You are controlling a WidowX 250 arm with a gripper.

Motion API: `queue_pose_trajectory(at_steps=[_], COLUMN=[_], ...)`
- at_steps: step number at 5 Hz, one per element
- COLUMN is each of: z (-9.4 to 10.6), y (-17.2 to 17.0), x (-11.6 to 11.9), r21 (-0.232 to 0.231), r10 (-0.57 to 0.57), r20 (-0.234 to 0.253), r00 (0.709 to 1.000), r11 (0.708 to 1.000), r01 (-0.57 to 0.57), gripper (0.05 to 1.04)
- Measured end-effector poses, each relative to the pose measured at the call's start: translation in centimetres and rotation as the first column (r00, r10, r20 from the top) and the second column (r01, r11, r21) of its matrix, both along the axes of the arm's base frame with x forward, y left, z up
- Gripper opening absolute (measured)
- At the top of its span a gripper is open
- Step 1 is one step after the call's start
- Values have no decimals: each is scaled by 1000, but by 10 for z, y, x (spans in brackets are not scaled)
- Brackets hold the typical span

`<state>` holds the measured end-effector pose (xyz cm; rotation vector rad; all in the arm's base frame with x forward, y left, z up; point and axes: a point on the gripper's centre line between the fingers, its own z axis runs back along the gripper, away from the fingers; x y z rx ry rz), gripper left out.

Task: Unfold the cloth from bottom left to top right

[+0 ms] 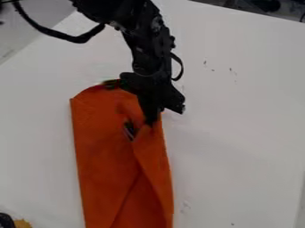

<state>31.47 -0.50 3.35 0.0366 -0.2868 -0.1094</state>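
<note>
Camera view: unfolding the orange cloth [104, 147], apparently barely begun
Lies folded left of centre on the table [238, 138], mostly left to open out; meets the gripper [154, 118] near its upper right; cannot tell how open or whether gripping.

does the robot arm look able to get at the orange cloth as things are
Probably yes: the gripper is right over the orange cloth, at its edge on the picture's right, and nothing seems to block the way.
</note>
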Motion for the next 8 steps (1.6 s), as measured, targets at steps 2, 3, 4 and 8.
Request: queue_pose_trajectory(at_steps=[2,3,4,8], z=[-10,-15,-13,17], y=[-18,-24,-33,-118], x=[20,24,27,24], r21=[-41,-54,-62,-82], r10=[-112,-133,-131,138], r20=[-3,-3,10,-44], r00=[994,991,991,989], r11=[993,990,989,987], r01=[111,133,131,-141], gripper=[58,58,75,992])
